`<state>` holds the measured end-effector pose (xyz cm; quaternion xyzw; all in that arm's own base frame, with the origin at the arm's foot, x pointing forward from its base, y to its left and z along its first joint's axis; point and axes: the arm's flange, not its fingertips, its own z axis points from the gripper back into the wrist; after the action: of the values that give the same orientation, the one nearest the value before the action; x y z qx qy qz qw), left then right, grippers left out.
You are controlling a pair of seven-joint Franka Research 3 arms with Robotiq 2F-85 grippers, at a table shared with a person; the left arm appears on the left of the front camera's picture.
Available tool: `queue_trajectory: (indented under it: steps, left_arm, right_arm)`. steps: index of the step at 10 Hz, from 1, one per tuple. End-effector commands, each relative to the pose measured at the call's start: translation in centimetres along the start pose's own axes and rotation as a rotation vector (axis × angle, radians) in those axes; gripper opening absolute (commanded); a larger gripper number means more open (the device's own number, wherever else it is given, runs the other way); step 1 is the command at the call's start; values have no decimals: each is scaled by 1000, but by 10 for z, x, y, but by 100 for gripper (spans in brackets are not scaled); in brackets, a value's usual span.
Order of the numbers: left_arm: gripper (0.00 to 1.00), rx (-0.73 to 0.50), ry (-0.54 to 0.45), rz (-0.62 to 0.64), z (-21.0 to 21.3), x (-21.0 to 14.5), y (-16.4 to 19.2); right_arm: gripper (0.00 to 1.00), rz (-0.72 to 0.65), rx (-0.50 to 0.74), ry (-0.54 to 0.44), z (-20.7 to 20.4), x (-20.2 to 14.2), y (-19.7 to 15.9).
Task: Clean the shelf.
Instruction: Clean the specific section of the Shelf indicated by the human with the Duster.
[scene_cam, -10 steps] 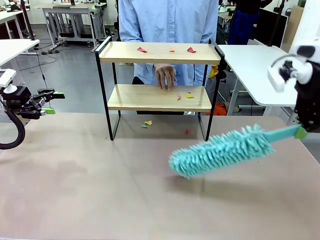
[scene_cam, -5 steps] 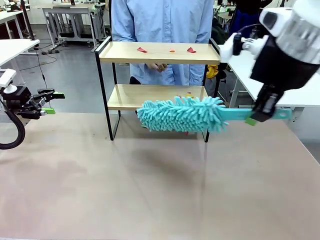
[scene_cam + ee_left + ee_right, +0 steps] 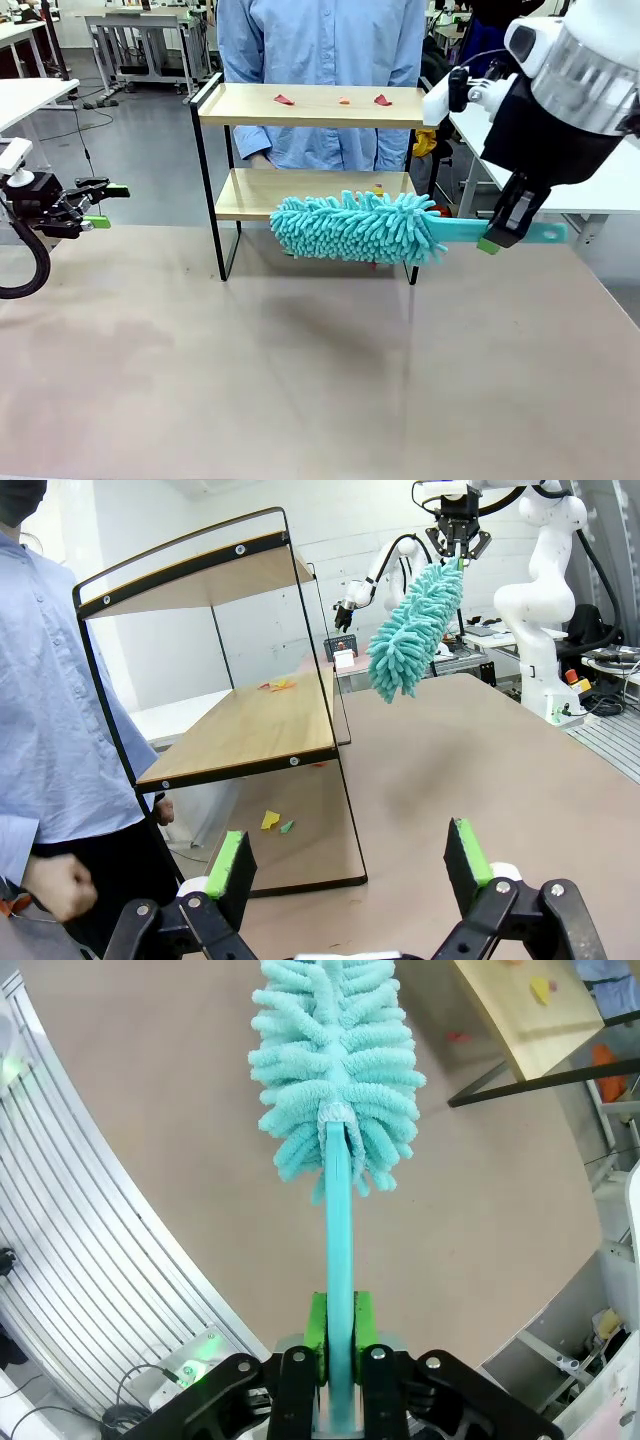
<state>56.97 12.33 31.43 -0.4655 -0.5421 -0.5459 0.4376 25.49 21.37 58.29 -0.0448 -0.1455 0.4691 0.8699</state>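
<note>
Two light wooden boards in a thin black frame form the shelf (image 3: 310, 105), standing at the worktop's (image 3: 300, 380) far side, coloured scraps (image 3: 284, 99) on both tiers. The right pincer (image 3: 492, 241) is clamped on a teal duster's (image 3: 355, 228) handle, its head before the lower board; the left pincer (image 3: 108, 205) gapes.

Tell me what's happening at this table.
The right gripper is shut on the handle of a teal duster, holding the fluffy head in the air in front of the shelf. Coloured scraps lie on the shelf's top, and more lie on the table under it. The left gripper hangs open at the left side, holding nothing. A person stands behind the shelf.
</note>
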Motion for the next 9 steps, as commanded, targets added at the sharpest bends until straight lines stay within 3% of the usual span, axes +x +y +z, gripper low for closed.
queue_trajectory:
  steps: [1, 3, 9]
  left_arm:
    - [100, -4, 0, -4, 0, 3, 0]
    - [100, -4, 0, -4, 0, 3, 0]
    - [100, -4, 0, -4, 0, 3, 0]
  right_arm:
    - [13, -33, -83, -55, -5, 24, 29]
    - [13, -138, -136, -149, -10, 56, 57]
    - [13, -395, -242, -181, -70, 144, 74]
